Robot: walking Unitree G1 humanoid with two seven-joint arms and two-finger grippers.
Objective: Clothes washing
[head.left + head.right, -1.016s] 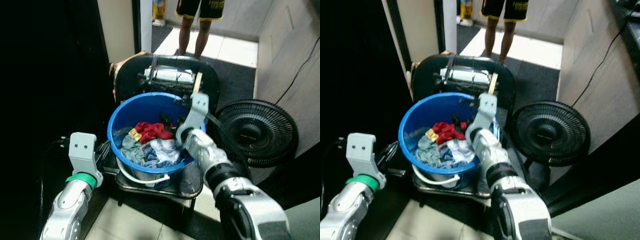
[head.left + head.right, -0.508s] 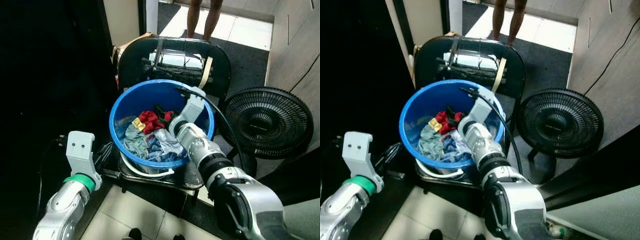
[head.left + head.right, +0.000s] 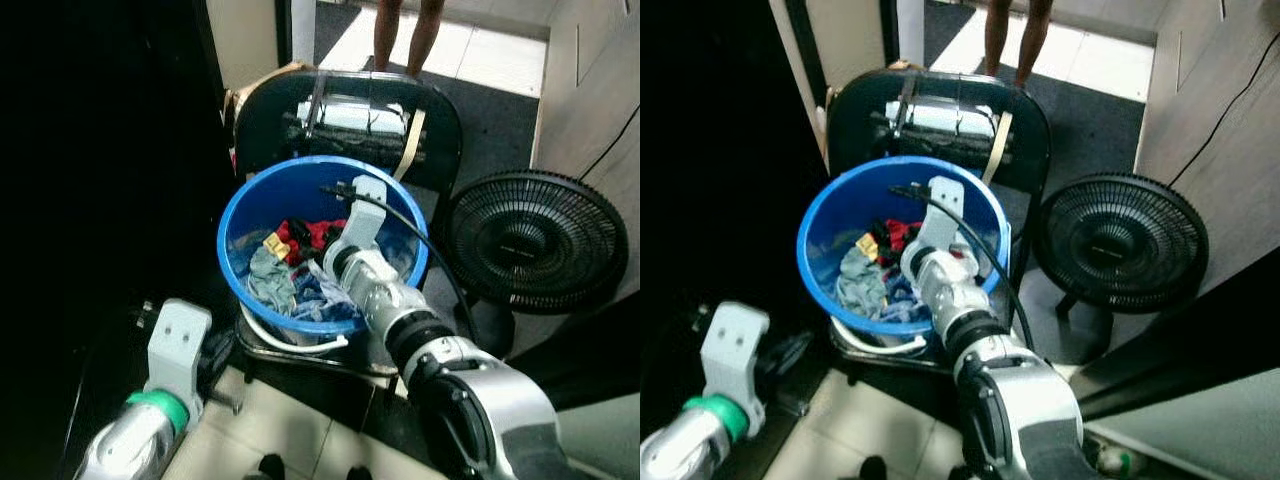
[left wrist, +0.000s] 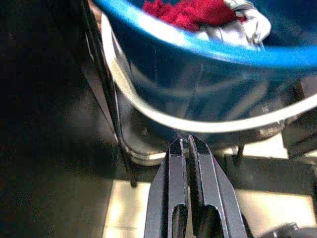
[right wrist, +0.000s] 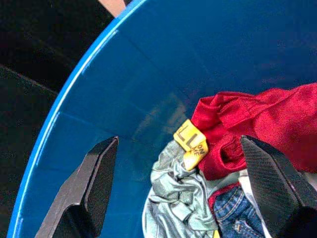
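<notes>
A blue bucket (image 3: pixel 232 262) stands on a black chair, holding a heap of clothes: a red cloth (image 5: pixel 262 121), a grey-green cloth (image 5: pixel 174 199), some denim and a yellow tag (image 5: pixel 190 140). My right arm (image 3: pixel 372 288) reaches down into the bucket. The right gripper (image 5: pixel 179 144) is open just above the clothes, one finger on each side of the yellow tag, holding nothing. My left gripper (image 4: pixel 188 142) is shut and empty, low outside the bucket wall, pointing at the white bucket handle (image 4: pixel 163 117).
A black floor fan (image 3: pixel 536 240) stands right of the chair. The chair back (image 3: pixel 350 112) rises behind the bucket. A person's legs (image 3: pixel 405 28) stand at the far doorway. The space to the left is dark; pale floor tiles (image 3: pixel 290 450) lie in front.
The camera tilted down over the bucket. My right gripper went further left and deeper over the clothes. The left arm dropped lower and nearer to me.
</notes>
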